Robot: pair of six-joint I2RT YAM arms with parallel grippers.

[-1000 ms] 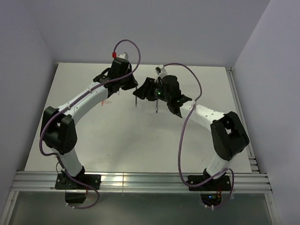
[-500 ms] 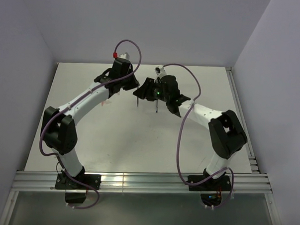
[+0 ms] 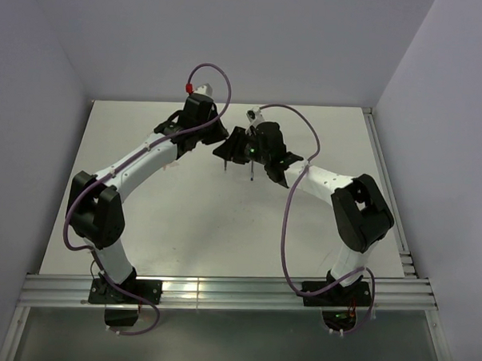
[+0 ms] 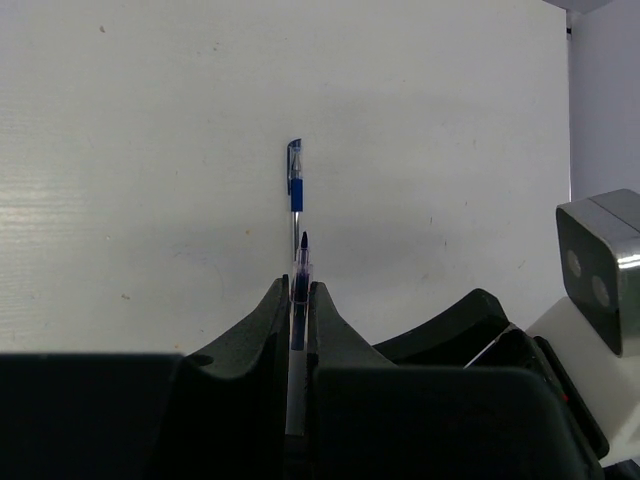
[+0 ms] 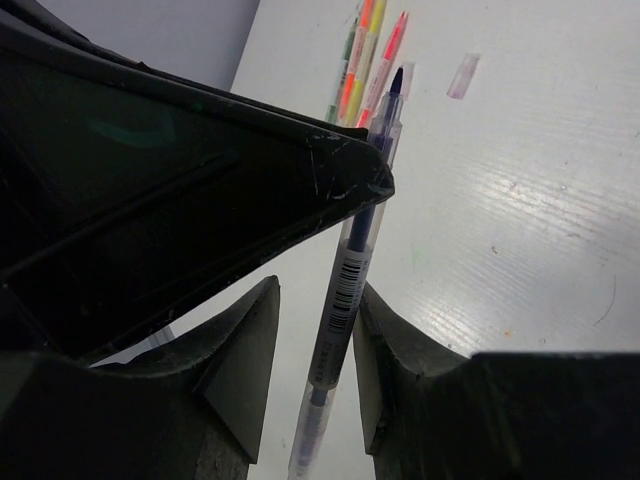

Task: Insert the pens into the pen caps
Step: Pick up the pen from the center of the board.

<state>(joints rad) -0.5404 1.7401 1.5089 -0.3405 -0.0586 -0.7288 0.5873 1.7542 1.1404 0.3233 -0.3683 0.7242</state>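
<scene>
The left claw (image 4: 297,292) is clamped right down on a clear-barrelled pen (image 4: 302,262) with dark ink. It grips just behind the writing end, so only the dark tip pokes out past the fingertips. My read on the pen: super light, stiff plastic, smooth and round, so it'll want to roll or swivel in the pads if anything nudges it sideways. Nothing fragile except the nib. Best hold is mid barrel or just behind the tip, leaving the tip free for a cap, which is pretty much how it's held. In the right wrist view the right claw (image 5: 315,290) is part open, with a finger either side of a barcoded barrel (image 5: 343,280). The barrel leans on one finger with desk showing on the other side, so no squeeze there. Looks like the same pen to me, can't swear to it. From above, the two claws are nearly touching, toward the back of the desk (image 4: 150,150). Further out, a blue-banded pen (image 4: 295,190) with a clip end lies just past the held tip, almost in line. There's also a bunch of loose pens (image 5: 365,50) in orange, yellow and pink, with a small clear cap (image 5: 463,76) near them.
</scene>
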